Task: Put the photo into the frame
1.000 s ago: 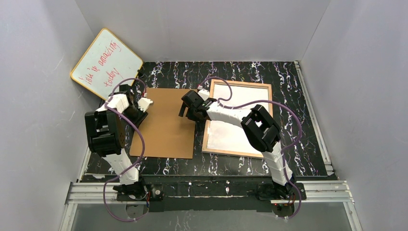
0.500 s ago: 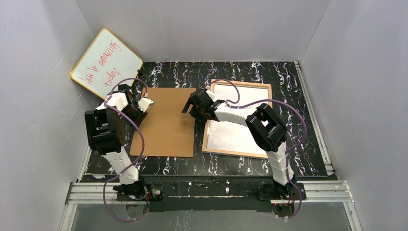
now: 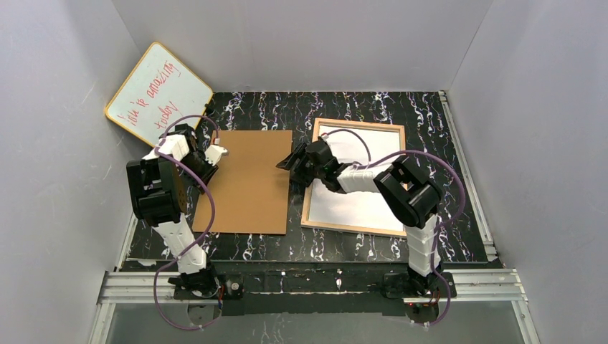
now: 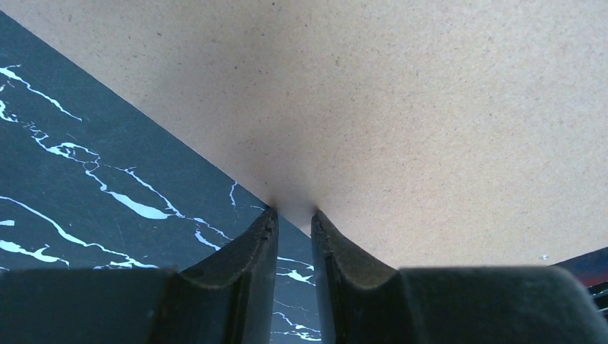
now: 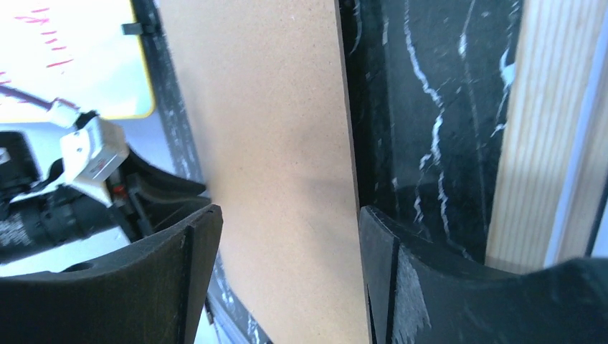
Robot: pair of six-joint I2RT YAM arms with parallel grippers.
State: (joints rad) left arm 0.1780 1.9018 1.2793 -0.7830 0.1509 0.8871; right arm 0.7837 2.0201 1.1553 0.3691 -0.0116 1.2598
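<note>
Right of the middle of the table (image 3: 459, 179), look for the photo (image 3: 343, 208): lying plain white back up inside the frame (image 3: 350, 228), itself face down with tan wood rails showing all round. Seems already seated in the recess, flat, no corner visibly lifted; partly hidden under the right arm. Judged thin, light and limp paper: apt to crease if pinched hard, apt to slide if nudged, offering little edge to catch while flat. Best handled, probably, by pressing lightly on the bare white back, or by lifting at a corner beside a rail. Frame likely stiff and light; to be taken by a rail.

Just left of the frame's left rail, right gripper (image 5: 289, 211) poised with jaws spread wide, astride the right edge of the brown backing board (image 3: 251, 183), grasping nothing. Board flat on the table, parted from the frame by a strip of black marble. At its left edge, left gripper (image 4: 292, 213), fingertips at the rim, drawn almost together with a slit between; impossible to tell whether nipping the board. Whiteboard (image 3: 158, 93) propped at the far left corner.
</note>
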